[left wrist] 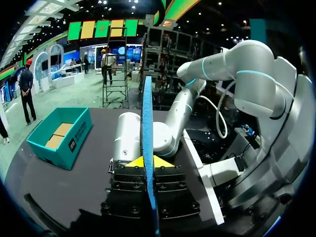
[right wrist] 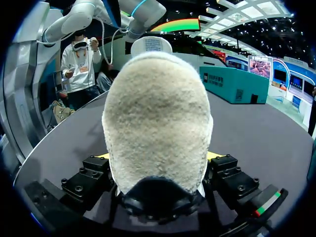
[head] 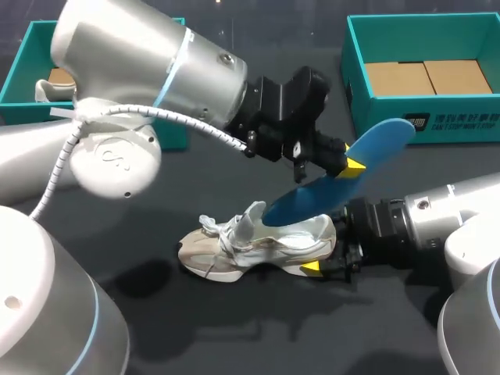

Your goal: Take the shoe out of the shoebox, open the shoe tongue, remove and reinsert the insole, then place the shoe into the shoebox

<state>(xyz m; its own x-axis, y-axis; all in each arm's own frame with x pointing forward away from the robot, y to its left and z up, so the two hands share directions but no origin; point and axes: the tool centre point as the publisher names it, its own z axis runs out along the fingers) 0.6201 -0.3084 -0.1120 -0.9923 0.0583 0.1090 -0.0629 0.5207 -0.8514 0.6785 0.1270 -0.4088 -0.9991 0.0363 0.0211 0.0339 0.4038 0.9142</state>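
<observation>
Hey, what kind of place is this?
Likely a robot work table set up for shoe handling: left gripper holding a blue insole, right gripper clamping a sneaker, teal shoebox nearby.

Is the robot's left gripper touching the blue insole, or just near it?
Touching. In the left wrist view, the left gripper pinches the blue insole edge-on between both yellow tips, no gap on either side.

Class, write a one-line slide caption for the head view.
The left gripper holds the blue insole slanted over the shoe, whose heel the right gripper clamps on the table.
</observation>
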